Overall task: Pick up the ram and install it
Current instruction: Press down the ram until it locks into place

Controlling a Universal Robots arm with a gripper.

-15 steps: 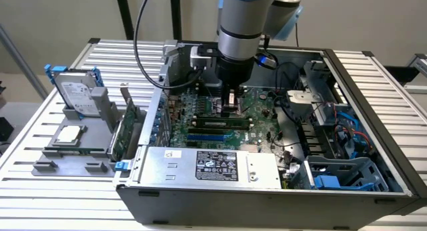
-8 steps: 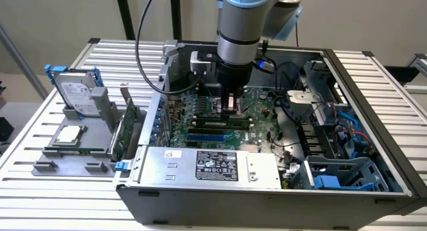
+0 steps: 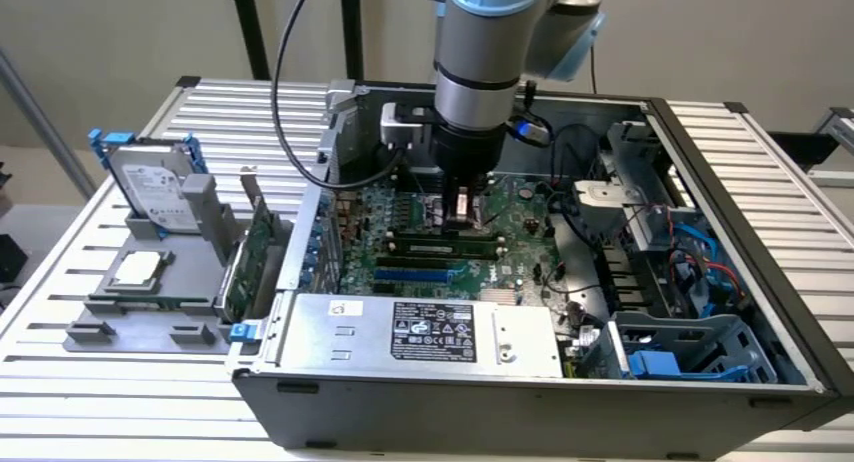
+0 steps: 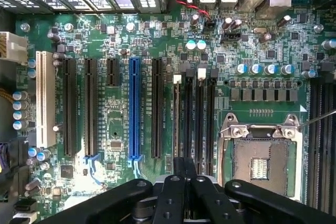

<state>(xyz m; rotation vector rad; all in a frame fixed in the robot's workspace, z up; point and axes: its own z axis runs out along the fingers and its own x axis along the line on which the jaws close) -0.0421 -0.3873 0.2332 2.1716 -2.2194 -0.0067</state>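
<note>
Exterior view: an open computer case (image 3: 534, 407) lies on a slatted table (image 3: 80, 392). Inside it are the green motherboard (image 3: 400, 217), a silver power supply (image 3: 420, 332) along the 6 o'clock wall, a grey drive cage (image 3: 687, 347) with a blue part in the 4 o'clock corner, and loose cables (image 3: 694, 267) at 3 o'clock.

The arm comes down from 12 o'clock and puts the gripper (image 3: 462, 217) low over the middle of the board. The ram (image 3: 441, 245), a narrow green stick with dark chips, stands on edge along the board just at 6 o'clock of the gripper tip. Whether they touch is hard to tell.

Outside the case at 9 o'clock, a grey fixture (image 3: 94, 334) holds a hard drive (image 3: 150, 187) upright, a square processor chip (image 3: 138, 269) lying flat, and an expansion card (image 3: 254, 257) on edge just beside the case wall.

In the wrist view, the gripper (image 4: 184, 161) has its two dark fingers (image 4: 177, 182) drawn together with only a thin seam between them, lined up with the memory slots (image 4: 195, 114). I cannot tell whether anything is pinched there. An empty processor socket (image 4: 261, 161) sits beside those slots, and a blue slot (image 4: 134, 108) and a white slot (image 4: 45, 98) lie on the other side.

The power supply and the case walls stand well apart from the arm, and the board around the gripper is low and open.
</note>
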